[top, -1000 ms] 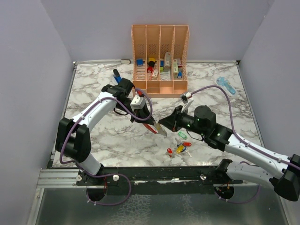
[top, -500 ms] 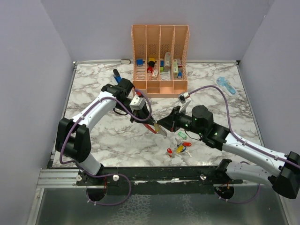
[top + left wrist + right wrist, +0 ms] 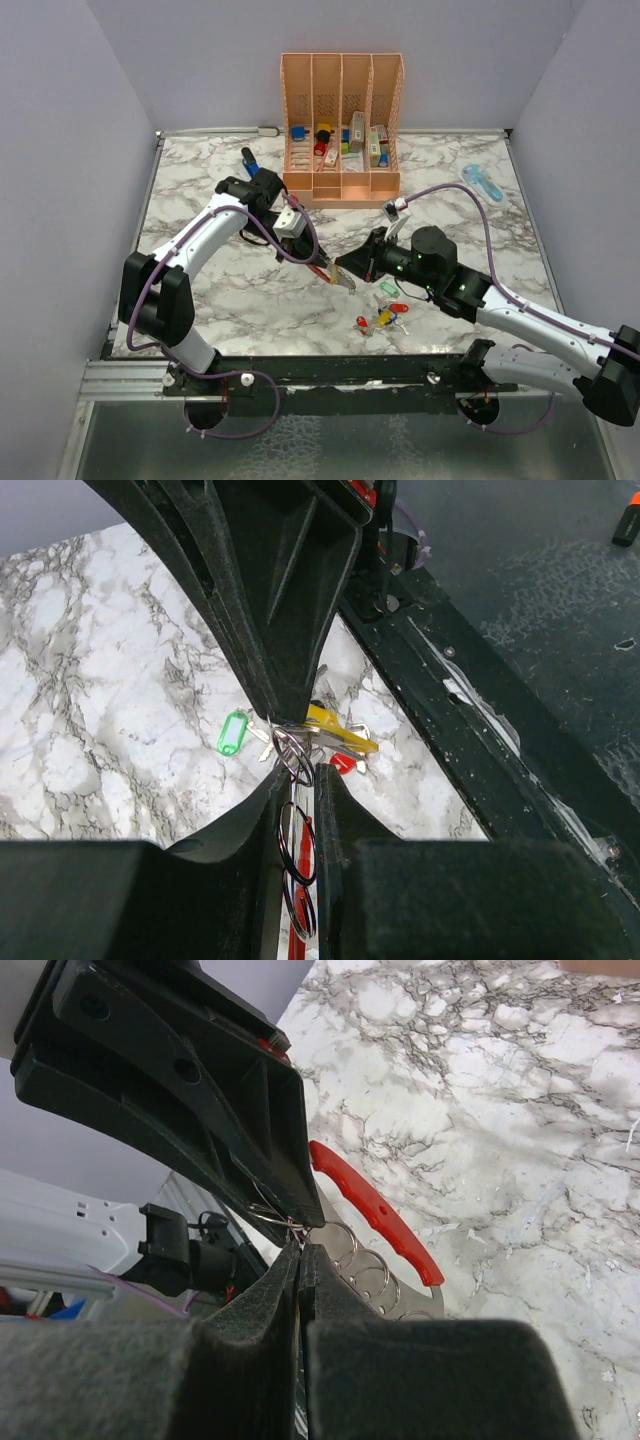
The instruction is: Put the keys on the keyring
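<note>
My left gripper (image 3: 312, 262) is shut on the keyring (image 3: 331, 275) and holds it above the table. In the left wrist view the keyring's red side (image 3: 303, 870) and small wire rings (image 3: 296, 840) sit between the fingers (image 3: 345, 810). My right gripper (image 3: 345, 270) meets it tip to tip. Its fingers (image 3: 275, 1290) are pressed shut on a thin wire ring (image 3: 268, 1212) at the left gripper's tip. The keyring's red side (image 3: 375, 1210) and more small rings (image 3: 365, 1272) show beyond. Loose keys (image 3: 381, 318) lie on the marble: green (image 3: 232, 732), yellow (image 3: 342, 742), red (image 3: 346, 765).
A peach organiser (image 3: 342, 130) with coloured blocky items stands at the back. A dark blue stick tool (image 3: 248, 158) lies at the back left, a pale blue flat tool (image 3: 484, 183) at the back right. The table's black front rail (image 3: 470, 720) runs close to the keys.
My right gripper has barely moved. My left wrist has turned slightly. The keyring stays held and the loose keys have not moved.
</note>
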Robot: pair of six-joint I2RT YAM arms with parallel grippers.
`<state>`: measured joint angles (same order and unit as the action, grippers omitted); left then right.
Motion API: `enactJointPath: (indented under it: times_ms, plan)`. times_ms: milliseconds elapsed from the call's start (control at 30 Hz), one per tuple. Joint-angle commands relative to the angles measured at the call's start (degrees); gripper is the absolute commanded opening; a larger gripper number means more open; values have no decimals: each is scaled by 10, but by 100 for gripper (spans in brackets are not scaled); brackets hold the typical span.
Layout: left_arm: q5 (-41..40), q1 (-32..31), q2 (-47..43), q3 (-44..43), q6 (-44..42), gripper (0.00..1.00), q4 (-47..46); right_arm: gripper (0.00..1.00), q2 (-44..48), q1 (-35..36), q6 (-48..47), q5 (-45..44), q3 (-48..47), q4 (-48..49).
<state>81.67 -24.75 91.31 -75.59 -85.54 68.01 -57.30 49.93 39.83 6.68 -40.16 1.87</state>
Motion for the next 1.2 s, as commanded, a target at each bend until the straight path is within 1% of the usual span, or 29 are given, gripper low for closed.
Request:
enactJointPath:
  times_ms: [0, 400, 600, 633, 733, 1167]
  plan:
    - [44, 0, 3, -17, -68, 0, 60, 1, 3, -3, 10, -21, 8, 10]
    - [48, 1, 5, -18, -112, 0, 99, 1, -18, -11, 21, -1, 7, 13]
    - [49, 1, 6, -17, -114, 0, 100, 1, -31, -12, 26, 19, 7, 12]
    - [48, 1, 7, -30, -113, 0, 100, 1, -32, -12, 27, 20, 7, 11]
    - [48, 1, 7, -32, -114, 0, 100, 1, -32, -12, 29, 24, 9, 5]
    - [44, 4, 8, -34, -115, 0, 100, 1, -12, -12, 39, 25, 20, -27]
